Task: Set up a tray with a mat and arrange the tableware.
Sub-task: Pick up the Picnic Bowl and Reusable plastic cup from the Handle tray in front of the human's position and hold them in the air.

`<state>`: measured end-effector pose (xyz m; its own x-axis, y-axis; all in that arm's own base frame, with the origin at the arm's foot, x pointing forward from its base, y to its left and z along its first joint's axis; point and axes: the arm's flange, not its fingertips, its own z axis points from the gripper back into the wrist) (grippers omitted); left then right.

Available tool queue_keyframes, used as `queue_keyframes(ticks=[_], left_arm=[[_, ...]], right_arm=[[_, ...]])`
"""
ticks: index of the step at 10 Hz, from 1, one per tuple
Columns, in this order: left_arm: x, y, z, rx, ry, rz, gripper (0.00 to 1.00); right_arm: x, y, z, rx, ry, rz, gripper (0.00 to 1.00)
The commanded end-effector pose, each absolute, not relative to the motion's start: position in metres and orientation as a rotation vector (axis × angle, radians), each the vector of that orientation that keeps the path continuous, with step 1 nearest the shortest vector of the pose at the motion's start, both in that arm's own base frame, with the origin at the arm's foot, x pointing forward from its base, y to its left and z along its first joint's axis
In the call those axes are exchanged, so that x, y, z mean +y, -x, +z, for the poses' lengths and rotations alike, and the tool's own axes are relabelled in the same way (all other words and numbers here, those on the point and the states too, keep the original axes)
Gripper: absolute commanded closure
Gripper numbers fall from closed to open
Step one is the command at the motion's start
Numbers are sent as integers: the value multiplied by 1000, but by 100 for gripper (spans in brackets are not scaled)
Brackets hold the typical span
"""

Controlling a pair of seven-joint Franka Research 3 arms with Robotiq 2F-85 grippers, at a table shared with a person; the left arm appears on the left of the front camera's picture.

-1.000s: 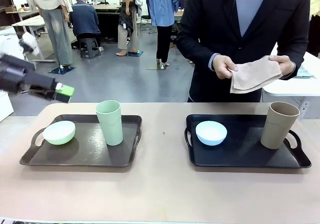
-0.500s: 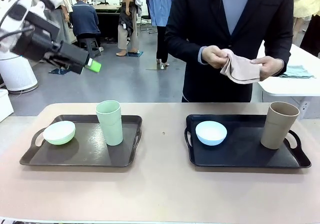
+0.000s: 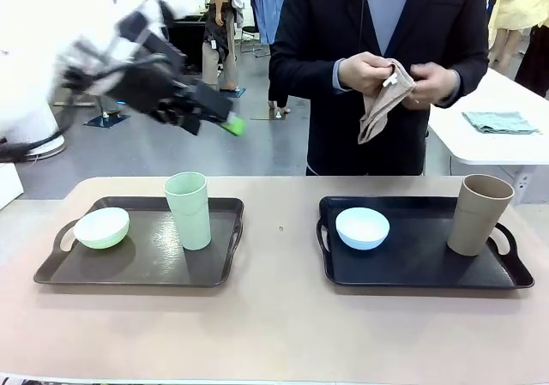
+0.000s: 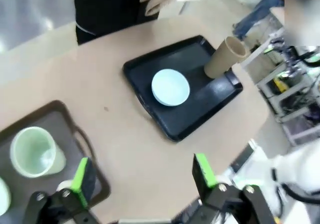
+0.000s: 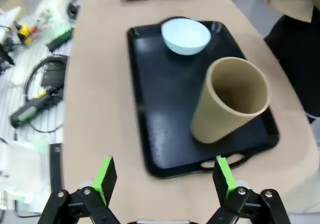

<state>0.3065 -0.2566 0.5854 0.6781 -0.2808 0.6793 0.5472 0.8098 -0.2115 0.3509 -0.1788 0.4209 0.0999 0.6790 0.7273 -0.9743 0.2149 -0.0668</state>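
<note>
Bench (image 3: 274,333): carrying two trays side by side, both bare of any lining. A dark brown tray (image 3: 137,269) is lying at lower left of the front frame, a black tray (image 3: 412,265) at lower right.

Mat (image 3: 377,115): a beige cloth hanging long axis downward from the person's hands (image 3: 364,72), upper right of centre, well off the bench.

Cups: pale green cup (image 3: 188,211) standing upright on the dark brown tray; brown cup (image 3: 479,215) standing upright at the black tray's right end.

Bowls: pale green bowl (image 3: 101,227) sitting at the dark brown tray's left end; pale blue bowl (image 3: 362,228) sitting at the black tray's left.

Left gripper (image 3: 225,124): I am holding it aloft at upper left, at about the mat's height and pointing toward it, well apart. I am judging it the better-placed arm for taking the cloth. Its fingers (image 4: 82,173) are standing wide apart, holding nothing.

Right gripper (image 5: 164,178): hovering by the black tray's handle end, brown cup just ahead. Its fingers are spread wide, touching nothing.
</note>
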Motion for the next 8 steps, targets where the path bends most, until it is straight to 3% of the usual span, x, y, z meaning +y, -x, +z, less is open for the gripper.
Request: queue_keyframes(ticks=[1, 2, 3, 8], left_arm=[[-307, -333, 585, -653, 253, -421, 0], [-328, -339, 567, -628, 195, -398, 0], [-288, -311, 580, -677, 362, -470, 0], [-288, -311, 580, -677, 362, -470, 0]], right_arm=[[-162, -380, 388, -832, -435, 1307, 0], [-151, -382, 376, -807, -467, 1376, 0], [-169, -369, 408, -761, -459, 1305, 0], [-169, -369, 408, -761, -459, 1305, 0]])
